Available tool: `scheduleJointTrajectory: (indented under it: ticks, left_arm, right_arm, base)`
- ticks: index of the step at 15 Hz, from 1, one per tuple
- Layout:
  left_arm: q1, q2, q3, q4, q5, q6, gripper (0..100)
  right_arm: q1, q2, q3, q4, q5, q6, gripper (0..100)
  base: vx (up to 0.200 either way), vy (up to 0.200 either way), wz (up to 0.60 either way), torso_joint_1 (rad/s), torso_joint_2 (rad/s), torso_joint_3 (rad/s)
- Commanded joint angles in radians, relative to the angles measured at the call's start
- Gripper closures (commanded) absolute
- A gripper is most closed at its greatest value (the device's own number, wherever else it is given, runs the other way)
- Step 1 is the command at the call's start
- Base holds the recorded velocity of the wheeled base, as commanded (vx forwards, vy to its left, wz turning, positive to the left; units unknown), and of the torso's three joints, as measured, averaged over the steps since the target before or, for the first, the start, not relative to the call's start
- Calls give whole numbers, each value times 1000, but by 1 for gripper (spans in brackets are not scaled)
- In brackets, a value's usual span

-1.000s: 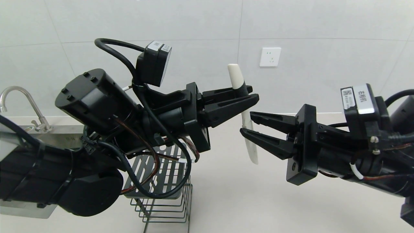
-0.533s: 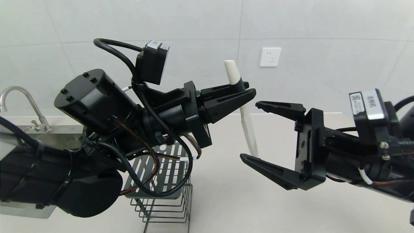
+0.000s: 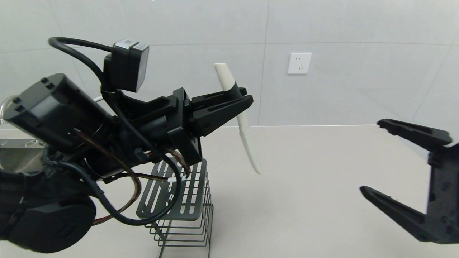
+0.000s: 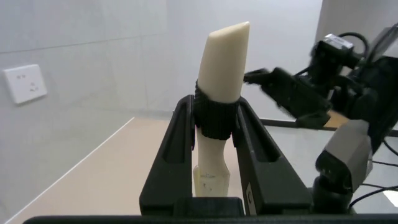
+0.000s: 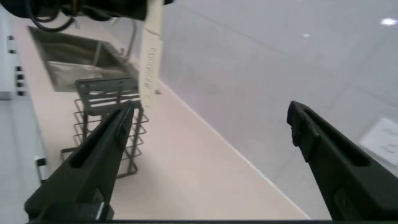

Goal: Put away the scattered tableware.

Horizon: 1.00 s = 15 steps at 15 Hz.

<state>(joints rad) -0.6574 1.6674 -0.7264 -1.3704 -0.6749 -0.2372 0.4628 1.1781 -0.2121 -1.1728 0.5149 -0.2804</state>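
Note:
A white knife (image 3: pixel 246 141) with a white handle and a black band hangs blade down above the counter. My left gripper (image 3: pixel 245 97) is shut on the black band, the handle end sticking up past its fingers; the left wrist view shows the knife (image 4: pixel 221 68) clamped in the left gripper (image 4: pixel 215 121). My right gripper (image 3: pixel 371 156) stands wide open at the far right, well clear of the blade and holding nothing. From the right wrist, the knife (image 5: pixel 151 56) shows beyond the open right gripper (image 5: pixel 211 109).
A dark wire rack (image 3: pixel 179 200) with a slotted top stands on the beige counter (image 3: pixel 304 200) below the left arm; it is the rack (image 5: pixel 106 118) beside the steel sink (image 5: pixel 74 56). A wall socket (image 3: pixel 299 63) sits on the tiled wall.
The right gripper opened off the knife blade and drew back to the right. The left arm carried the knife to the left and tilted it.

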Motion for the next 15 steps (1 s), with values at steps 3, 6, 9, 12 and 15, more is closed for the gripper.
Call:
scheduleJointTrajectory:
  ticks: [3,6,9,12,15]
  left_arm:
    - [62,-179,74,82,0,62,100]
    - [65,-242,84,120,0,78,100]
    - [102,-290,116,123,0,107,100]
    - [105,-288,127,123,0,128,100]
    - [108,-290,127,146,0,164,100]
  right_arm:
    - [-219,-394,138,35,1,-25,100]
    - [-294,-612,197,162,-1,-26,100]
    - [-340,-870,198,389,-6,-25,100]
    - [-351,-1081,212,679,-12,-23,100]
    - [-351,-1080,203,711,-124,107,100]
  base:
    - [0,0,0,0,0,0]
    - [0,0,0,0,0,0]
    - [0,0,0,0,0,0]
    - [0,0,0,0,0,0]
    - [0,0,0,0,0,0]
